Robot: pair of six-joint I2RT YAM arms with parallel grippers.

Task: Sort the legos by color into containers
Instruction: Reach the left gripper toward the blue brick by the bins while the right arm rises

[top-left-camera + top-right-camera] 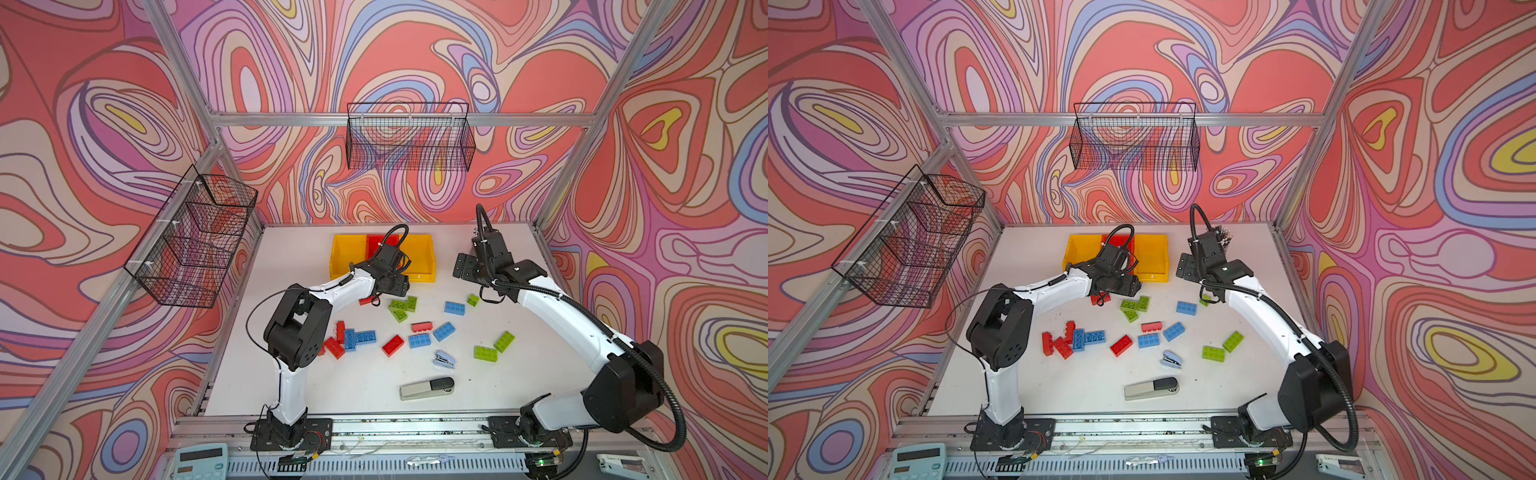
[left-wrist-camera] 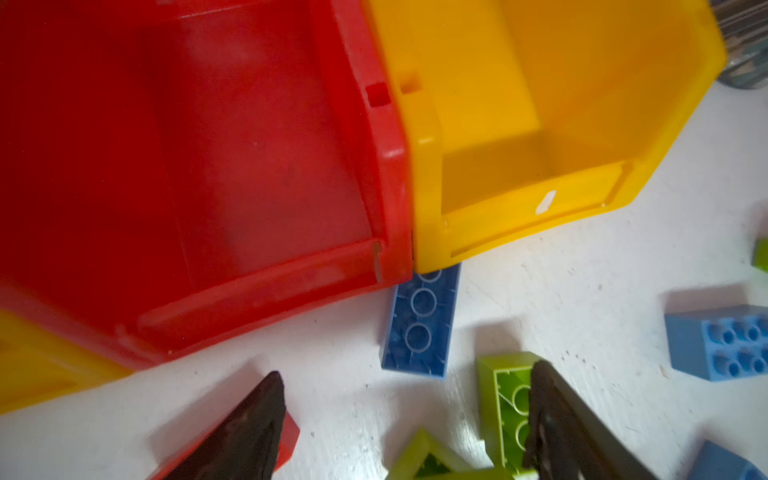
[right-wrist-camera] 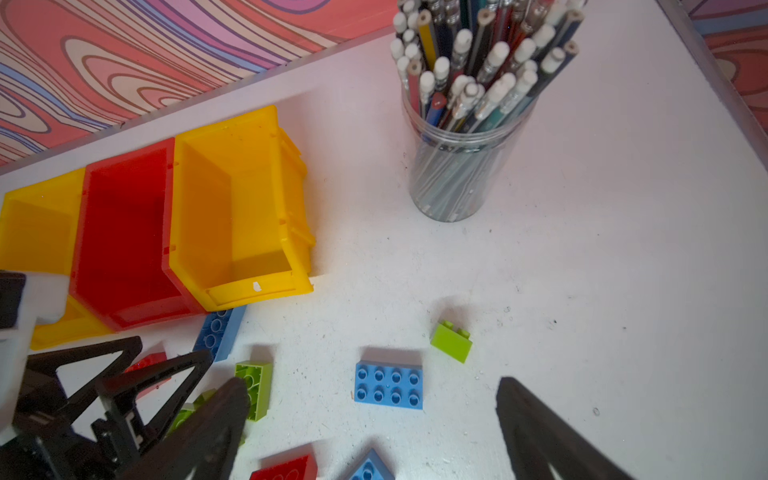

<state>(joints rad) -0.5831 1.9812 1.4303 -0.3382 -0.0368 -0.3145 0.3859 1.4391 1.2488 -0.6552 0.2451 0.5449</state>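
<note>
L pincer [image 2: 407, 372]: released, fingers [image 2: 249, 428] wide apart, nothing clamped. One finger sits over a red studded plastic brick [image 2: 293, 434] on the white counter [image 2: 582, 270]. The other overlaps a lime-green plastic brick [image 2: 505, 399] lying hollow side up; can't tell if either finger touches its brick. Btwn the fingertips starts a long blue plastic brick [image 2: 419, 328], hollow side up. It runs straight ahead, w/ its far end tucked under the front lip where the red bin meets a yellow one. Directly beyond stand the three joined open-top plastic bins [image 1: 345, 249], yellow-red-yellow in a row.

R pincer [image 3: 371, 382]: also released, fingers well apart, gripping nothing, held above the counter off to the side of the bins. In its wrist view an eight-stud blue brick [image 3: 395, 390], studs up, lines up btwn the fingertips. A bit further ahead is a small lime-green brick [image 3: 451, 340], and well beyond that a clear plastic cup of pencils [image 3: 457, 187].

Behind both pincers, toward the arm bases, the other legos [image 1: 419, 340] lie scattered on the counter in red, blue & lime. Further back still are a small light-blue stapler [image 1: 444, 359] and, nearest the bases, a longer grey-and-black stapler [image 1: 426, 388].
</note>
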